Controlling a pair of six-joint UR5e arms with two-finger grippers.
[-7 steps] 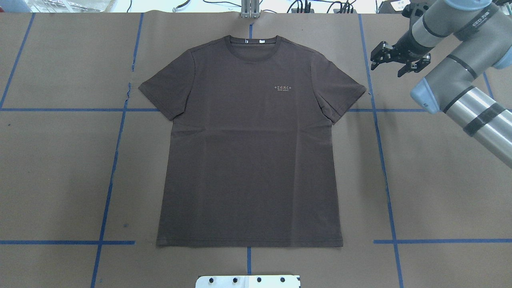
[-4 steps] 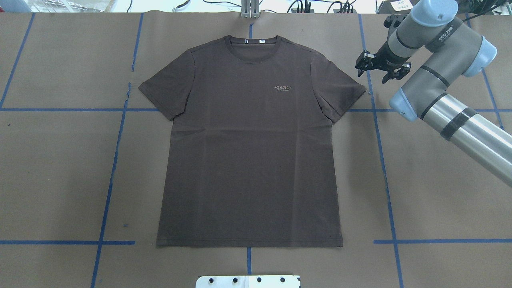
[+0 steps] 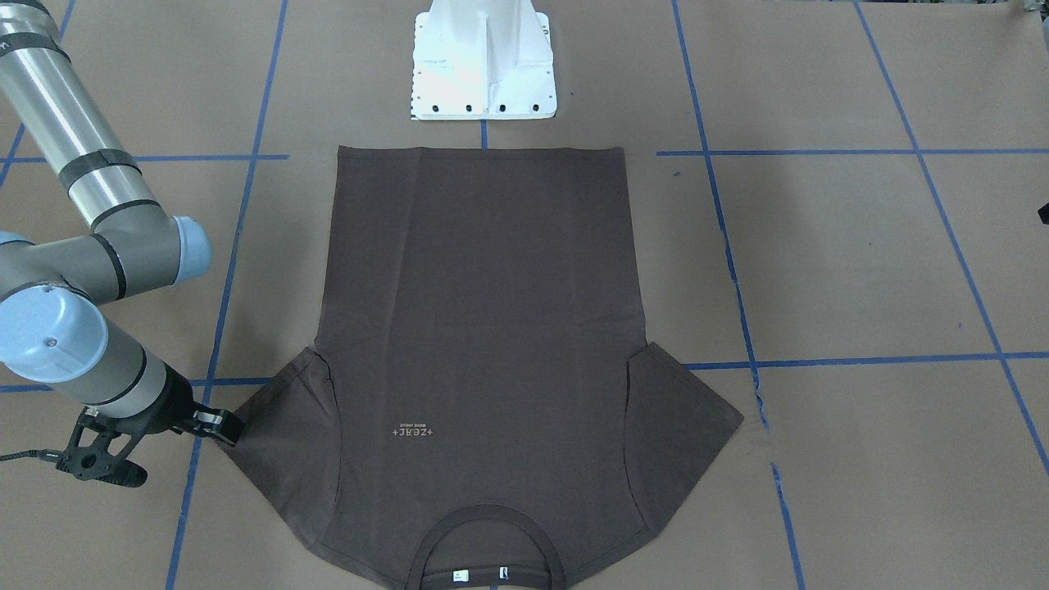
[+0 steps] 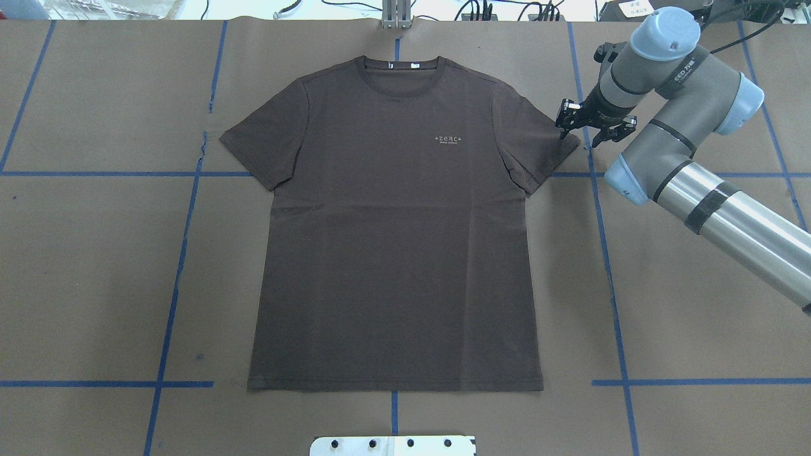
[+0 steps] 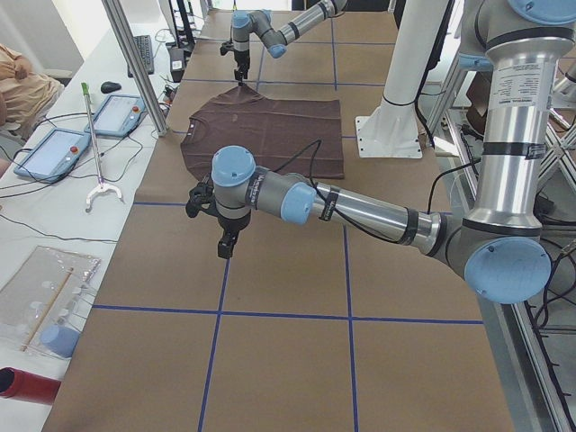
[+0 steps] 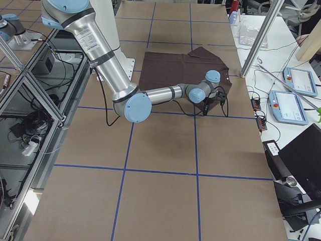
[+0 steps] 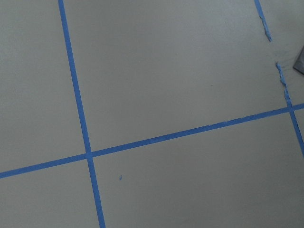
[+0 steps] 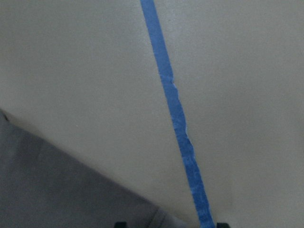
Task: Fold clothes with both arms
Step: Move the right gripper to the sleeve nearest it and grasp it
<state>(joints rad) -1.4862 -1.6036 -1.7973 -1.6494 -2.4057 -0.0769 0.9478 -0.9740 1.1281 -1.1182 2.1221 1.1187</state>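
The right gripper (image 4: 580,134), fingers spread, sits by the sleeve (image 4: 538,145) at two o'clock of the flat dark brown T-shirt (image 4: 393,240); whether the left gripper (image 5: 222,247) is open or closed cannot be told.

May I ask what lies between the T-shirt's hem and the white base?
Front-facing view: only brown paper and a short blue tape strip between hem and base.

Overhead + front cams: same T-shirt (image 4: 393,253)

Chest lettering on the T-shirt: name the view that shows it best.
Overhead exterior: the lettering reads upright and sharp. Front-facing shows it upside down; side views, too small to read; wrist views miss it.
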